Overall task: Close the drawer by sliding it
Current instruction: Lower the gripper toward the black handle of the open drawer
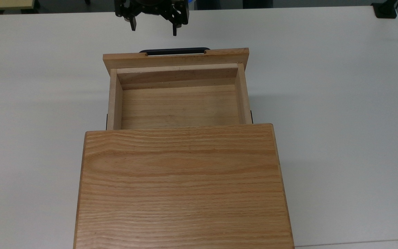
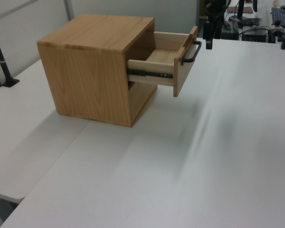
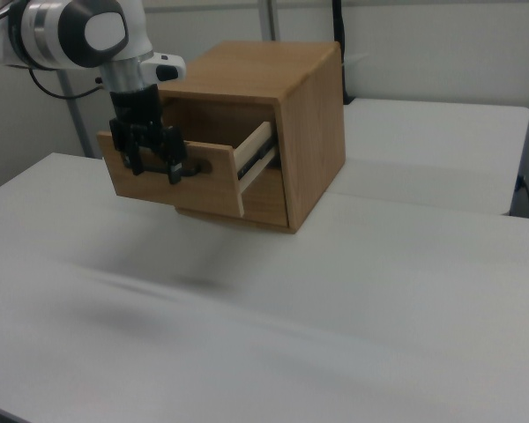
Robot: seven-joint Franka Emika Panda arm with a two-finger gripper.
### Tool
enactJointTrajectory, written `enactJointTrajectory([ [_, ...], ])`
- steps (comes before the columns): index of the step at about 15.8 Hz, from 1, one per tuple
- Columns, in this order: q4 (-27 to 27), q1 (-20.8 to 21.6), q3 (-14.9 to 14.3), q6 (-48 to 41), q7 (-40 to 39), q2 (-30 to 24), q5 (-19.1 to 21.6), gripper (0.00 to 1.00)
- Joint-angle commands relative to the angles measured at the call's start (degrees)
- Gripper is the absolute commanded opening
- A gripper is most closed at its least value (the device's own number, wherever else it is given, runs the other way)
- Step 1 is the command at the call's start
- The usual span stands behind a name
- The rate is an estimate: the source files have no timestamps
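— Drawer point(image 1: 180, 103) status: how many, and where?

— One drawer, light wood, pulled well out of the one cabinet point(image 1: 183, 186) that stands on the white surface point(image 1: 340, 103). In the top view its empty tray shows between the cabinet's flat top and the wider front panel. One long black bar handle point(image 1: 174, 51) sits on that panel's outer face.

— And the slides?

— One dark metal rail point(image 2: 149, 73) shows along the tray's side in the left view.

— Where is the pincer?

— One pincer point(image 1: 153, 28), black, on the single arm point(image 3: 88, 35). It hangs beyond the front panel, near the handle but apart from it in the top view. Its two fingers stand spread with a clear gap, nothing between them. In the right view it appears in front of the panel point(image 3: 172, 181).

— Anything else on the surface?

— Just the cabinet with its drawer.
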Motion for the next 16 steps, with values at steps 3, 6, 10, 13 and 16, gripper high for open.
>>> enactJointTrajectory([
  [3, 0.8, 0.2, -0.9, -1.8, -1.1, -0.4, 0.8, 1.00],
  [6, 0.7, 0.3, -0.8, -1.9, -0.5, -0.4, 0.8, 1.00],
  [10, 0.3, 0.3, -0.8, -2.8, -1.1, -0.7, 0.8, 0.56],
  [13, -0.7, 0.5, -0.8, -3.0, -1.2, -1.5, 0.9, 0.15],
  [16, -2.8, 2.7, -1.1, -2.9, -1.2, -2.1, 0.9, 0.01],
])
